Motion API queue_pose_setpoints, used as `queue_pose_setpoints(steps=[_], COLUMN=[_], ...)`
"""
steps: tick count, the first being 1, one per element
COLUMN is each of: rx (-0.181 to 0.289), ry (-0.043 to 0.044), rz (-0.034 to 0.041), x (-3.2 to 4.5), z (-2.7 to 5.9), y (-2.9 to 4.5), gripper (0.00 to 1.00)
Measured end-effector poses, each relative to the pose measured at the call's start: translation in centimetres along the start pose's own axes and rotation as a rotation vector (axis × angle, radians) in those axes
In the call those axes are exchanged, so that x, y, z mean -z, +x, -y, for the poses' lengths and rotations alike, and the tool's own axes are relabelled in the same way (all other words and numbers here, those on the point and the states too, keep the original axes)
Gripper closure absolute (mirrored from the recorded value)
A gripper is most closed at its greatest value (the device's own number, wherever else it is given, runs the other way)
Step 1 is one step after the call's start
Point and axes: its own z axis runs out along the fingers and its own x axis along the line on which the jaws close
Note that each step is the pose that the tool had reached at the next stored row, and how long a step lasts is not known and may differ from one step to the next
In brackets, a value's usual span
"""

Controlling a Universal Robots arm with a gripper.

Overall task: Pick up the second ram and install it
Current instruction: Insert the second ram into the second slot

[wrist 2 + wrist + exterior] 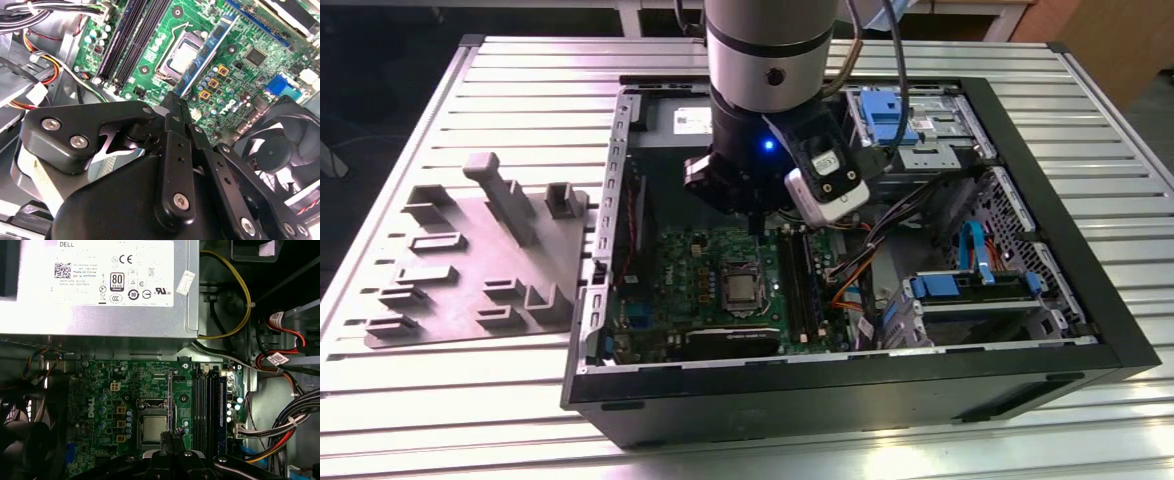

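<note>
The gripper [173, 100] is pinched narrow on the second ram [207, 52], inside the open computer case [854, 395] and above its green motherboard [100, 390]. The visible length of the stick reaches straight out past the fingertips. Its long axis runs parallel to the black memory slots [202, 405], and in the first wrist view it shows edge-on. It sits over the edge of the CPU socket [152, 427], apart from the slots, where another blue stick [222, 405] is already seated. Also inside the case are a black fan [272, 150] and a grey power supply [95, 285]. The case lies on its side on a table [520, 90] of ribbed aluminium slats. To the exterior view's left of the case, a grey holder plate [467, 260] rests on the table. Beyond the case the room is dark, with a brown panel [1101, 35] at the exterior view's right.
</note>
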Motion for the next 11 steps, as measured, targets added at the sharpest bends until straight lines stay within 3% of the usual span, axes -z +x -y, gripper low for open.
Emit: queue_pose_setpoints(steps=[11], rx=[-0.008], ry=[-0.0013], rz=[0.0003], x=[-0.61], z=[0.04], y=[-1.64], gripper=[0.89])
